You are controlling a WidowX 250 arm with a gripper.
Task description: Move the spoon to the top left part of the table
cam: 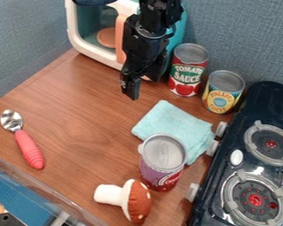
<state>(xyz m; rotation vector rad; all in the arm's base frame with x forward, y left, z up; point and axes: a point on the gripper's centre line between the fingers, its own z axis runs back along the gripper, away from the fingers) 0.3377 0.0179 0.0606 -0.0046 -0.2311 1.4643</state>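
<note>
Nearest, at 6 o'clock, a toy mushroom (129,200) lies on its side on the worktop (85,108). At 7 o'clock is a see-through edge with blue (27,191) past it. A purple can (162,162) stands at 5 o'clock, touching a light blue cloth (167,122). The black stove (229,165) is at 4 o'clock.

The spoon (24,140) lies flat near 9 o'clock, its shiny bowl pointing to 10 and its red handle coming down near the see-through edge. A push the wrong way could knock it at that edge. The handle looks round and ridged, so a grab off to one side might make it roll or slip. If it is held by the handle's end, the bowl may droop and drag.

Farther off, the tool (130,91) hangs close to 12 o'clock, well apart from the spoon. I cannot tell if it is spread or pressed together. The pineapple can (222,92) is at 2 o'clock and the tomato can (187,70) at 1. The toy oven (93,50) is at 11, close to where the spoon should go, so going too far could bump it or the wall (25,39).
</note>
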